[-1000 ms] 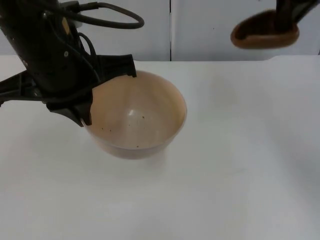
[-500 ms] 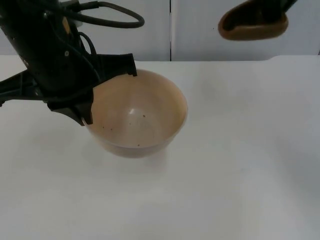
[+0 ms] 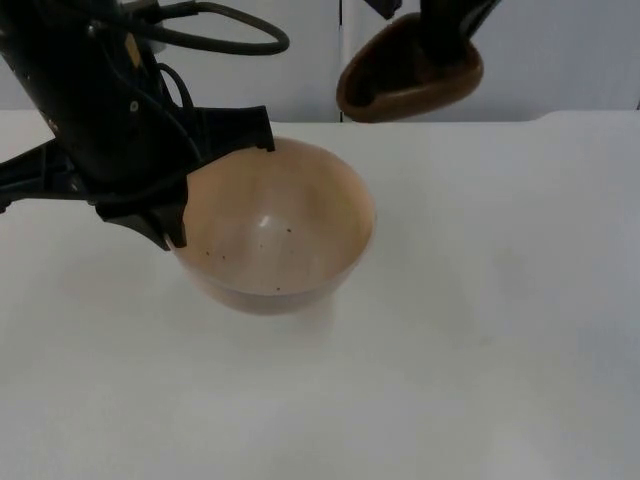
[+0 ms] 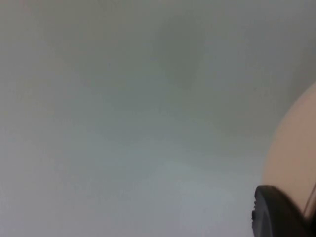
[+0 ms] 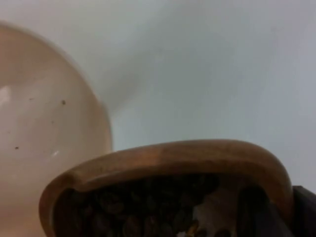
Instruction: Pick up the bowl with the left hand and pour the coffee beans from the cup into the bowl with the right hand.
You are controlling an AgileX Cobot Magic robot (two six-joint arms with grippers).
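Left gripper clamped on left rim of pale bowl, bowl near table centre-left, a few dark specks inside. Right gripper closed on brown cup, held in air far of bowl and slightly right, tilted, mouth toward left. Coffee beans visible inside cup.

Count: one pale round bowl; one dark brown wooden cup above and beyond that bowl, holding many coffee beans; two black grippers.
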